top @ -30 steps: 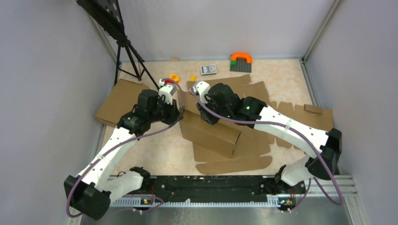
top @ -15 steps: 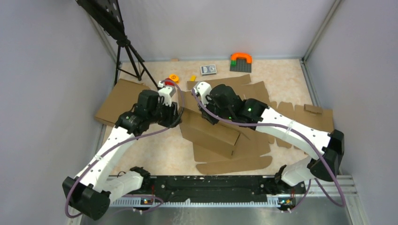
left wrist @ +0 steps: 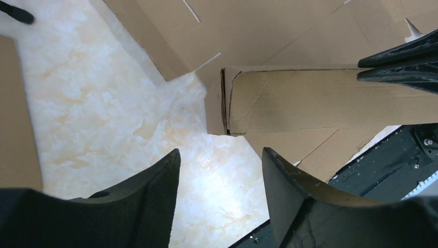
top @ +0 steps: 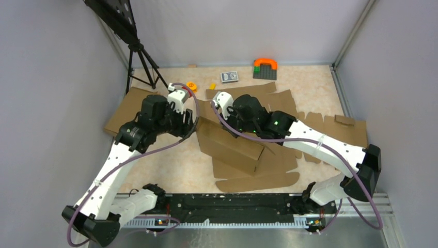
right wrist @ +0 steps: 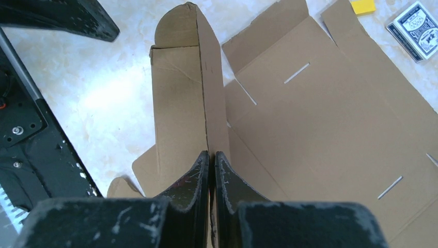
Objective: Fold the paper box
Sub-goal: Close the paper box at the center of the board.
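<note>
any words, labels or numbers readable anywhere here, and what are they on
No text can be read.
Small blue-and-white patterned card box: printed design, any lettering too small and blurred to read.
Small orange round disc: dark centre mark, too small to read.
Brown corrugated cardboard paper box: no print visible.

a plain brown cardboard slab (top: 126,111) lies far left, beside a black metal tripod (top: 144,62). along the back sit an orange plastic arch (top: 265,63), a boxed card deck (top: 229,77) and a small yellow block (top: 212,86).
</note>
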Tool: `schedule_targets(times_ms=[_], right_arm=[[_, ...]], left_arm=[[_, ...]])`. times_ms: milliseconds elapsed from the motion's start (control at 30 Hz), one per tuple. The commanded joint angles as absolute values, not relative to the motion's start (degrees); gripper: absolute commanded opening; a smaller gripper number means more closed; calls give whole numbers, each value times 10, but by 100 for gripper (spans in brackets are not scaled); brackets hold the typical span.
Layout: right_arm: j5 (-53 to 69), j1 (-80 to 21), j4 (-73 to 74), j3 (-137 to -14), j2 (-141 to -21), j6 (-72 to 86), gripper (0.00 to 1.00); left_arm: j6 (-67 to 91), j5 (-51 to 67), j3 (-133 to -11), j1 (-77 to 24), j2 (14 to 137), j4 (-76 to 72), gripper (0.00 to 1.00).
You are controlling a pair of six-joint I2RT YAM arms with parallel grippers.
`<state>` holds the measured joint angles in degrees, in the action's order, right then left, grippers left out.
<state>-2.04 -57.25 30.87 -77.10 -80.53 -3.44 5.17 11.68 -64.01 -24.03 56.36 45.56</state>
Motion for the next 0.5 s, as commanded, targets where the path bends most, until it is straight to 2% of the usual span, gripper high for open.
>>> schedule_targets(times_ms=[0, 200, 467], right_arm=[[-13, -584, 329, -755, -797, -54, 3], [-42, -600, 324, -746, -793, -76, 2], [-54, -606, 325, -749, -793, -76, 1]], left_arm=[[7, 115, -685, -229, 575, 487, 61], [33, 209, -674, -189, 600, 447, 40], [54, 265, -646, -189, 602, 397, 40]])
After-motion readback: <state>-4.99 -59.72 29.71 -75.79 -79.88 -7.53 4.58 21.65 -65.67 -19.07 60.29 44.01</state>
